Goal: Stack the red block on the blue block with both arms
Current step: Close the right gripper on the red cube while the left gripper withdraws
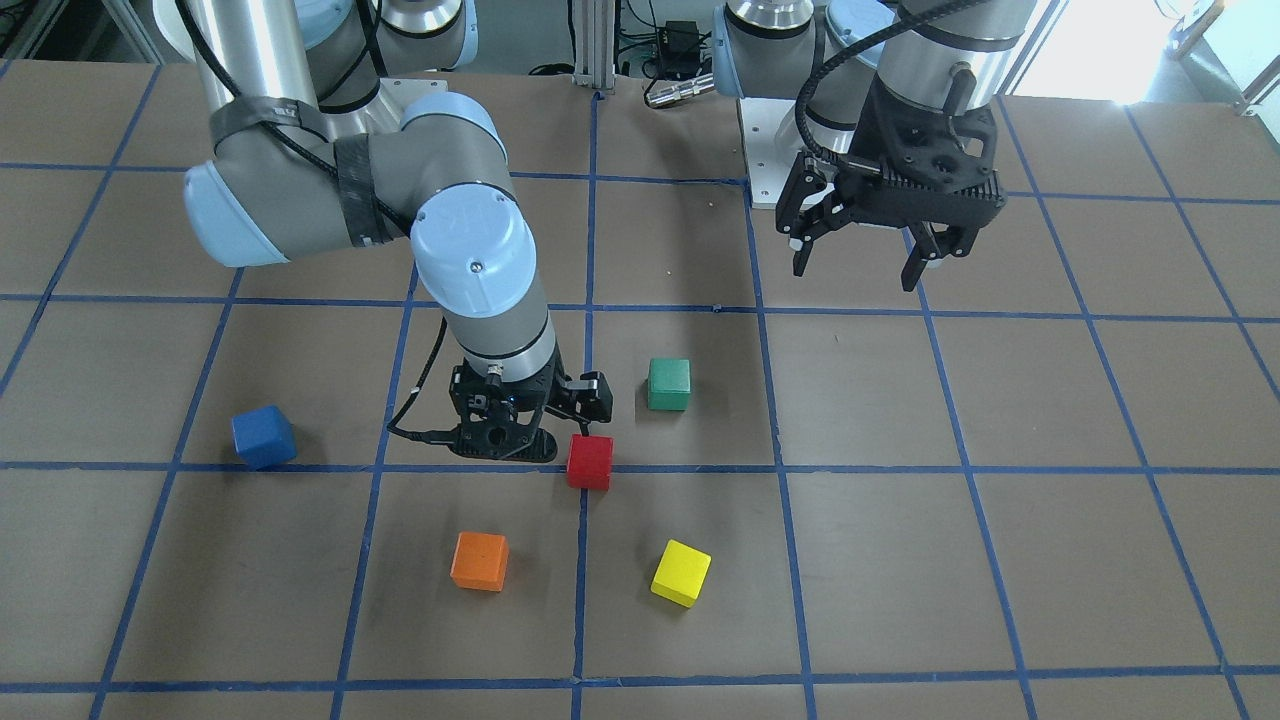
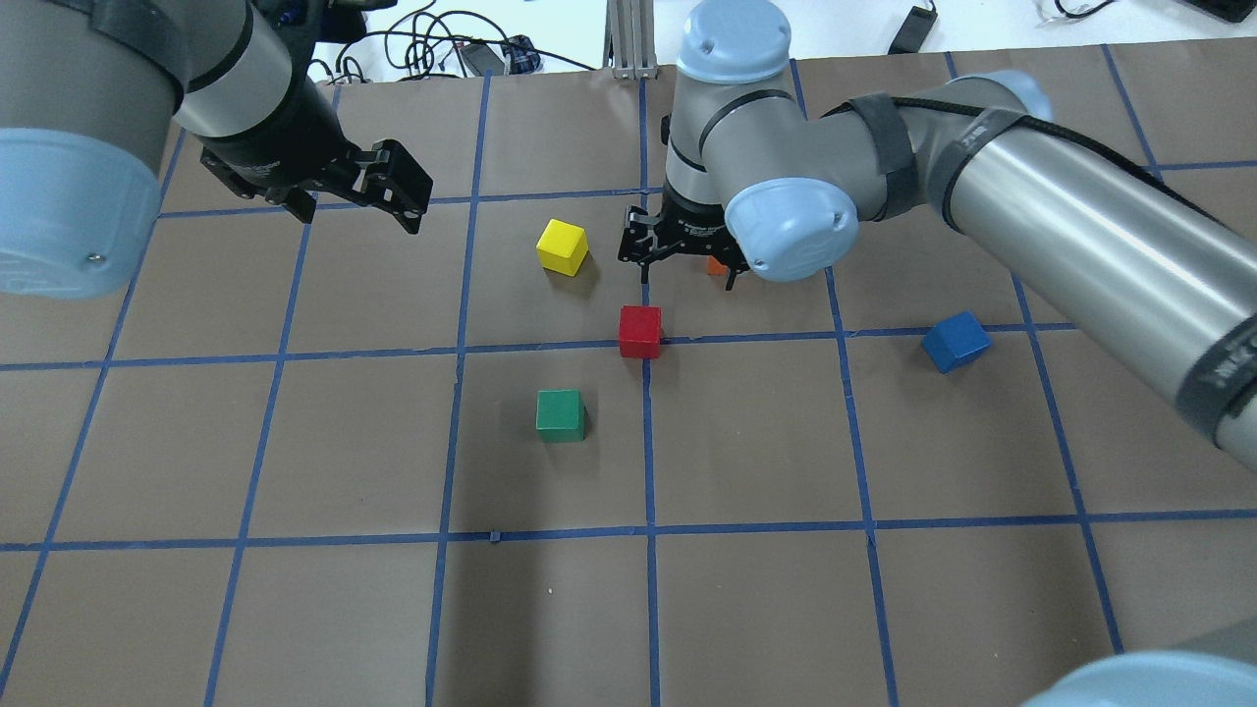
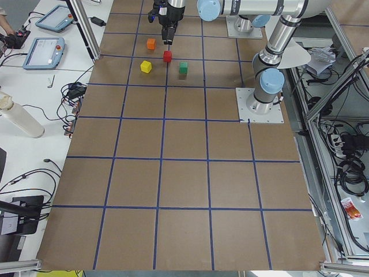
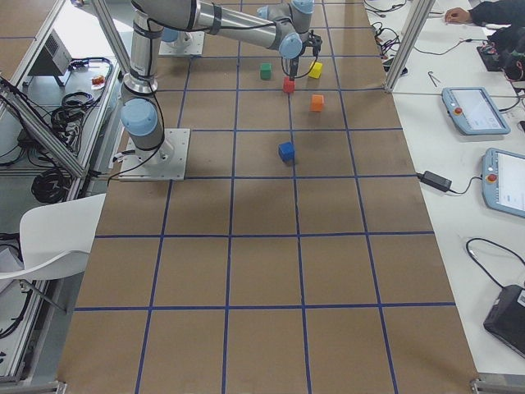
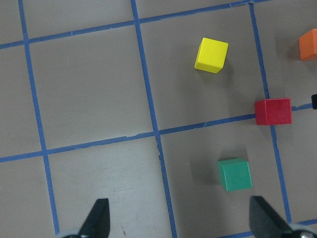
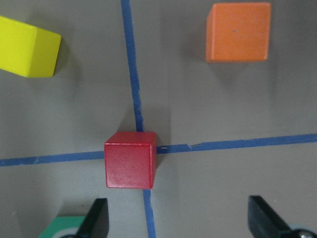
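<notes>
The red block lies on a blue tape crossing near the table's middle; it also shows in the overhead view. The blue block lies apart on the robot's right side. My right gripper hangs open and empty just above and beside the red block. In the right wrist view the red block lies ahead of the left fingertip, not between the fingers. My left gripper is open and empty, held high at the robot's left.
A green block, a yellow block and an orange block lie around the red block. In the overhead view the orange block is mostly hidden behind the right gripper. The brown table carries a blue tape grid.
</notes>
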Action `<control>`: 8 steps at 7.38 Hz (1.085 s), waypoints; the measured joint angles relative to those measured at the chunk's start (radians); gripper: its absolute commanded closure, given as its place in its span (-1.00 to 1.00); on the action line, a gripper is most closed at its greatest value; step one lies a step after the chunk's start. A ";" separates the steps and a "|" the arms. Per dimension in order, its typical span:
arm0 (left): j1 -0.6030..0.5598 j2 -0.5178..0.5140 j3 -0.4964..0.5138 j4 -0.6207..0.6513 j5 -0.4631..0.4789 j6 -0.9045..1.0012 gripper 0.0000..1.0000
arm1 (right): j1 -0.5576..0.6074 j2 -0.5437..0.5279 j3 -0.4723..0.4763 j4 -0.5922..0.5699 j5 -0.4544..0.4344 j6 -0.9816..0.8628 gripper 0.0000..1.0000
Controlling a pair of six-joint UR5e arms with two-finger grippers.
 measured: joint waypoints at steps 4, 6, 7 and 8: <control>0.024 -0.030 0.078 -0.111 -0.001 -0.057 -1.00 | 0.038 0.102 0.000 -0.084 0.000 0.014 -1.00; 0.015 -0.045 0.106 -0.128 0.001 -0.062 -1.00 | 0.040 0.123 0.002 -0.089 0.001 0.015 0.58; 0.012 -0.048 0.111 -0.130 0.011 -0.063 -1.00 | 0.040 0.128 0.002 -0.088 0.008 0.024 1.00; 0.011 -0.049 0.113 -0.131 0.025 -0.063 -1.00 | 0.040 0.131 0.002 -0.087 0.025 0.043 1.00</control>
